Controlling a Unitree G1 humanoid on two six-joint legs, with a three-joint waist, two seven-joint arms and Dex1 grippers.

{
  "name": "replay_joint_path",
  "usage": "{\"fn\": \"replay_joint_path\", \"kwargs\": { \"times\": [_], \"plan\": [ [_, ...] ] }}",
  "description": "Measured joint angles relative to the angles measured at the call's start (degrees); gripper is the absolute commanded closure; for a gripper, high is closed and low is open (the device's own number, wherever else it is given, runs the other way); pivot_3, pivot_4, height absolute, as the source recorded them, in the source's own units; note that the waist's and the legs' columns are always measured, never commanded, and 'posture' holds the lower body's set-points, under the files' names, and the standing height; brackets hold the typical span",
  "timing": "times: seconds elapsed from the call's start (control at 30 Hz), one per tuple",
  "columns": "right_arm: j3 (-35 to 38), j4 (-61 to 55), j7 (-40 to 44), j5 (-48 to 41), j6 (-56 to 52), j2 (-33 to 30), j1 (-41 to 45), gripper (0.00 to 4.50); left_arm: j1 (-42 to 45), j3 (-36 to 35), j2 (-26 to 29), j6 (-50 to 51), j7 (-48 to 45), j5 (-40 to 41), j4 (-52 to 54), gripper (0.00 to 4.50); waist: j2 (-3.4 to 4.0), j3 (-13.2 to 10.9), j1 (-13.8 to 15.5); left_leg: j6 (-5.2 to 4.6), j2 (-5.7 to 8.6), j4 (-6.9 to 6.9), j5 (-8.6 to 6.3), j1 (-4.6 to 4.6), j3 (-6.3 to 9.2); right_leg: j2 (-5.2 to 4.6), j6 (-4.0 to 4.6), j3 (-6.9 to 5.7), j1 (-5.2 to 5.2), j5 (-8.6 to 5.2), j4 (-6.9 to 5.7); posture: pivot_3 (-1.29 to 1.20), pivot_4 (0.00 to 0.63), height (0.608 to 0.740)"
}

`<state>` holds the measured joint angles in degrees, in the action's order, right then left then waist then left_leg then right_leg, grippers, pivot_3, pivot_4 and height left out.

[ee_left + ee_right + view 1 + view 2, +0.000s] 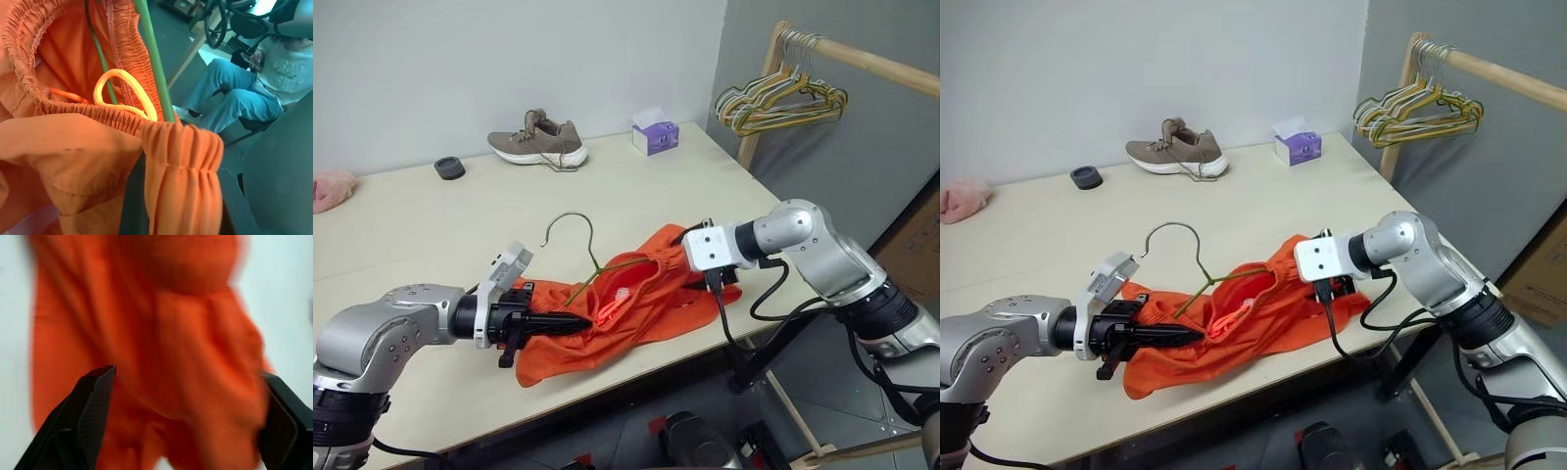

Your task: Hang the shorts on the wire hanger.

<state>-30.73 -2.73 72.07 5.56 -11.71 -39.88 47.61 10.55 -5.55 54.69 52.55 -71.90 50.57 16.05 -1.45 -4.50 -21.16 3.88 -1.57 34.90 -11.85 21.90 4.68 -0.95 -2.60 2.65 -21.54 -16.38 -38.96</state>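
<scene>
Clenched on the wire hanger (584, 274) and cloth, my left gripper (570, 323) steadies the shorts (636, 318) at the table's (431, 235) near edge, while my wrist view shows my right gripper (188, 418) released above orange fabric, so I should regrasp the waistband squarely.

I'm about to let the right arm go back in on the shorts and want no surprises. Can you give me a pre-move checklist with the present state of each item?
1. Left gripper shut on the shorts: ok; its fingers lie pinched on the fabric.
2. Right gripper open above the shorts: ok; fingers spread wide, nothing between them.
3. Wire hanger partly threaded into the waistband: ok; hook sticks out toward the shoe.
4. Hanger fully seated through the shorts: cannot tell; its lower part is hidden by fabric.
5. Shorts supported by the table: ok, though they lie at the near edge.
</scene>
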Motion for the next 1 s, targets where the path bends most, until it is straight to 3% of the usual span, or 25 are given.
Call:
{"fn": "replay_joint_path", "kwargs": {
  "times": [0.4, 0.5, 0.83, 0.97, 1.0],
  "plan": [
    [-2.0, 3.9, 11.4, -2.1, -6.4, 3.8, 5.1, 0.52, 0.0, 1.3, 0.4, -1.9, -1.9, -2.9, 0.2, 4.49, 0.01, 0.0, 0.1, 0.00, -0.01, 0.02, 0.01, -0.12, 0.01, 0.01, -0.02, 0.01, 0.06, 0.02, -0.08, -0.30, 0.000, 0.740],
    [-4.1, 5.5, 12.8, -2.1, -7.8, 6.1, 6.9, 1.13, 0.0, 1.6, 0.4, -2.8, -2.7, -3.7, 0.3, 4.49, 0.00, 0.0, 0.0, 0.00, -0.01, 0.02, 0.01, -0.10, 0.02, 0.01, -0.02, -0.01, 0.06, 0.02, -0.07, -0.30, 0.000, 0.740],
    [-6.6, 10.2, 13.9, -1.4, -8.3, 9.8, 9.5, 4.49, -0.8, 1.8, 0.8, -4.8, -3.9, -5.4, 2.6, 4.49, 0.01, 0.0, 0.3, 0.00, -0.01, 0.03, 0.01, -0.09, 0.05, 0.01, -0.02, -0.03, 0.06, 0.02, -0.07, -0.29, 0.000, 0.740],
    [-6.6, 10.2, 14.2, -1.9, -8.6, 9.5, 9.5, 4.50, -0.8, 2.0, 0.6, -6.1, -3.8, -6.4, 3.2, 4.49, 0.01, 0.0, 0.3, 0.00, -0.01, 0.03, 0.01, -0.09, 0.05, 0.00, -0.02, -0.03, 0.06, 0.02, -0.07, -0.29, 0.000, 0.740],
    [-6.6, 10.1, 14.3, -2.0, -8.8, 9.3, 9.5, 4.50, -0.8, 2.1, 0.3, -6.4, -3.6, -6.7, 3.2, 4.14, 0.01, 0.0, 0.3, 0.00, -0.01, 0.03, 0.01, -0.09, 0.05, 0.00, -0.02, -0.03, 0.06, 0.02, -0.07, -0.29, 0.000, 0.740]
  ]
}}
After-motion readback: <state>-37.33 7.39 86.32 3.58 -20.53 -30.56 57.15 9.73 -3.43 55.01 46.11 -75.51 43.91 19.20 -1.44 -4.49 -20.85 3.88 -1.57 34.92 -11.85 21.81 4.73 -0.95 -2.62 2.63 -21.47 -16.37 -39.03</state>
